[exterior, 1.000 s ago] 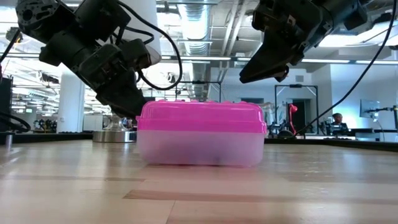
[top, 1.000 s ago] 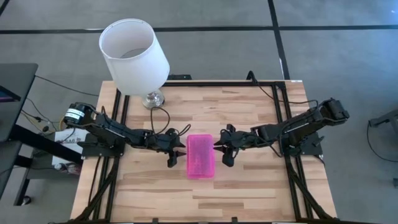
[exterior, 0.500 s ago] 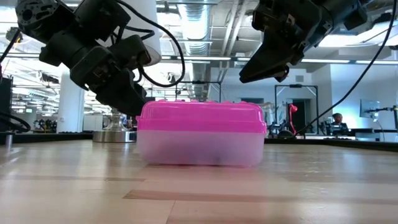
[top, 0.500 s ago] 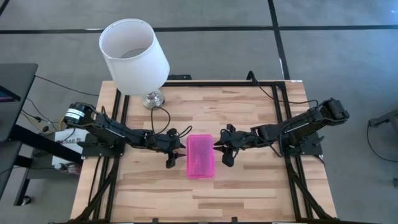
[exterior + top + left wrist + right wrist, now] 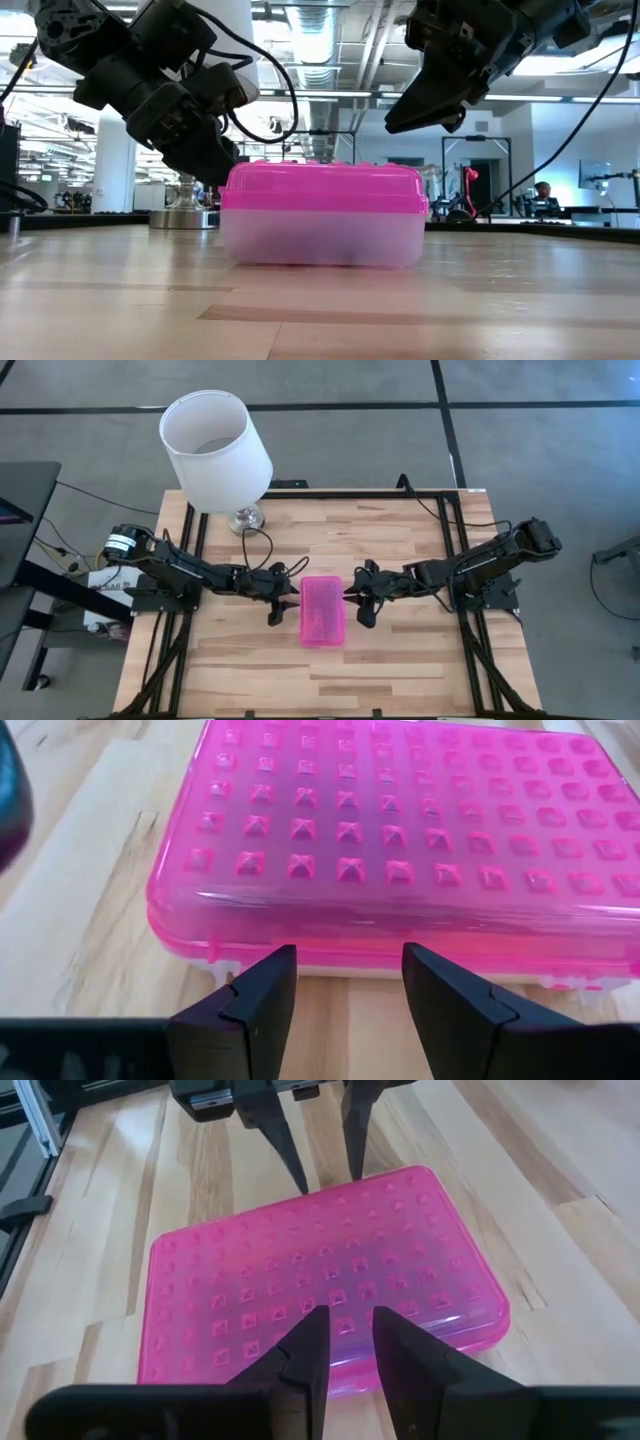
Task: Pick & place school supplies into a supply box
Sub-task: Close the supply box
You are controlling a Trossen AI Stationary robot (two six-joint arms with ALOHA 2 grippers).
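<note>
The supply box (image 5: 323,611), clear with a pink studded lid, lies shut at the table's middle, resting on its base (image 5: 322,245). No school supplies show. My left gripper (image 5: 348,970) is open and low at the box's left long side, its fingertips at the seam under the lid. My right gripper (image 5: 345,1330) hangs mostly shut above the box's right long side, clear of the lid (image 5: 395,125), with nothing between its fingers. My left gripper's fingertips (image 5: 270,982) stand right at the left long side of the box, slanting down from the table's left at the seam under the lid (image 5: 345,960). I cannot tell whether they touch it.
A large white lampshade (image 5: 215,445) on a metal foot (image 5: 247,518) stands at the table's far left. Bare wood lies in front of and behind the box. Black frame rails run along both table sides.
My left gripper has rolled a little about its own axis beside the box, staying in place and open. The box has not moved.
</note>
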